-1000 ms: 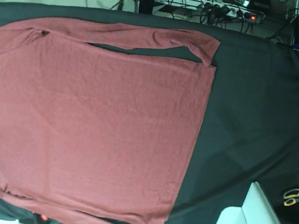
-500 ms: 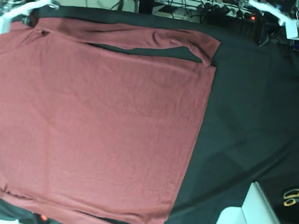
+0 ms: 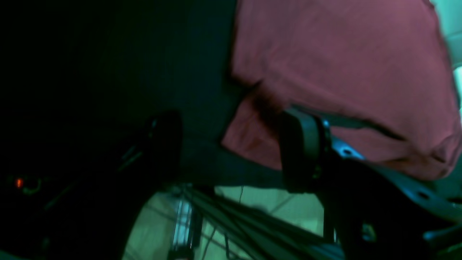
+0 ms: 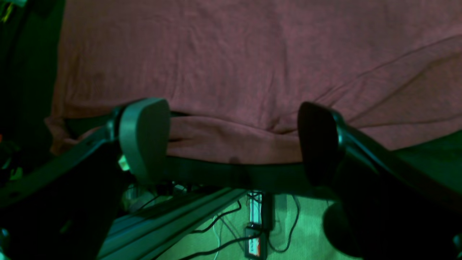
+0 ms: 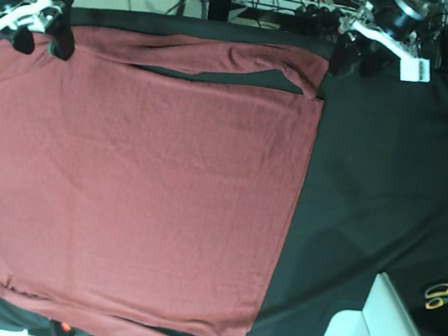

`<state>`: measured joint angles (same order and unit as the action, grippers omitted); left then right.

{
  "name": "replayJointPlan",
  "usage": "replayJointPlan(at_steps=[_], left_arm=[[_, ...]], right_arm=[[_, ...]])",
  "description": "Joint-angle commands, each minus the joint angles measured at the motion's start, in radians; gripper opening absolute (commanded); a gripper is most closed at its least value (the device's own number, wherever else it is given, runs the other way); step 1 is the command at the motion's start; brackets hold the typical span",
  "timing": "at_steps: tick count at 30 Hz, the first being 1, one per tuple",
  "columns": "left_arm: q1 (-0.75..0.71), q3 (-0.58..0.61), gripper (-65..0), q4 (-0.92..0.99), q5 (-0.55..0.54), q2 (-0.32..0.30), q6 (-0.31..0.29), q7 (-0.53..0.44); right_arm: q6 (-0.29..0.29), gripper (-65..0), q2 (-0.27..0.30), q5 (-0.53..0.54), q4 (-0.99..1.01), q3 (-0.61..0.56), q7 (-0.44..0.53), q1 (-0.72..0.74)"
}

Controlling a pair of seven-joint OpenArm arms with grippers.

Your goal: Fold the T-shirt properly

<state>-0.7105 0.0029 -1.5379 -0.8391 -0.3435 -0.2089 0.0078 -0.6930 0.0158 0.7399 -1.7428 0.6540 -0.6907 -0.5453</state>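
Maroon T-shirt (image 5: 135, 188): lying flat on the desk (image 5: 389, 203).
Right gripper (image 4: 232, 141): jaws gaping wide, framing the sleeve edge.
Left gripper (image 3: 231, 151): jaws spreading apart, hovering at the cuff.

T-shirt (image 5: 126, 195) | maroon, long-sleeved, plain | spread flat | sleeves folded along both side edges

T-shirt (image 5: 137, 180): soft matt knit cloth; table cloth (image 5: 392, 186): matt black fabric, prob. smooth.

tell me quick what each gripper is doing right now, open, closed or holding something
Left gripper: open, holding nothing, over the T-shirt sleeve end.
Right gripper: open wide, holding nothing, above the T-shirt's edge.
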Motion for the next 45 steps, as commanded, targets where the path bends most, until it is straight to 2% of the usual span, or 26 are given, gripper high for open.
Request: replayJointPlan(at_steps=[1,10,17,24,30,32,33,36,37,41,45], left_arm=[[0.002,-0.008,-23.7,-0.008,-0.006,0.013,-0.011,-0.009],[0.096,0.001,-23.7,0.096,-0.003,0.062,-0.008,0.004],[0.133,0.01,-23.7,0.155,-0.003,0.067,-0.008,0.004],[0.168,0.118,-24.0,0.164,-0.003,0.06,-0.008,0.004],[0.17,0.115,-24.5,0.164,-0.003,0.063,-0.007,0.004],[0.17,0.115,-31.3,0.164,-0.003,0.062,-0.007,0.004],[0.17,0.115,-37.2,0.169,-0.003,0.062,-0.007,0.004],[0.191,0.124,-61.2,0.199,-0.006,0.062,-0.007,0.01],[0.2,0.124,-65.0,0.213,-0.006,0.063,-0.007,0.037],[0.237,0.11,-65.0,0.236,-0.007,0.065,-0.011,0.179],[0.242,0.111,-65.0,0.231,-0.007,0.065,-0.011,0.197]], right_arm=[[-0.005,-12.8,0.011,0.017,-0.01,0.02,0.019,-0.005],[-0.005,-12.9,0.013,0.014,-0.01,0.042,0.021,0.001],[-0.005,-12.9,0.013,0.013,-0.009,0.042,0.019,0.011],[-0.005,-12.9,0.013,0.013,-0.009,0.054,0.019,0.015],[-0.005,-12.9,0.013,0.013,-0.009,0.054,0.019,0.015],[-0.005,-12.9,0.013,0.013,-0.007,0.054,0.022,0.017],[-0.005,-12.9,0.013,0.013,-0.006,0.054,0.024,0.017],[-0.005,-12.9,0.013,0.013,0.036,0.056,0.027,0.038],[-0.005,-12.9,0.013,0.013,0.059,0.068,0.027,0.047],[-0.005,-12.9,0.008,0.013,0.166,0.189,0.024,0.112],[-0.005,-12.9,0.014,0.011,0.261,0.312,0.021,0.17]])
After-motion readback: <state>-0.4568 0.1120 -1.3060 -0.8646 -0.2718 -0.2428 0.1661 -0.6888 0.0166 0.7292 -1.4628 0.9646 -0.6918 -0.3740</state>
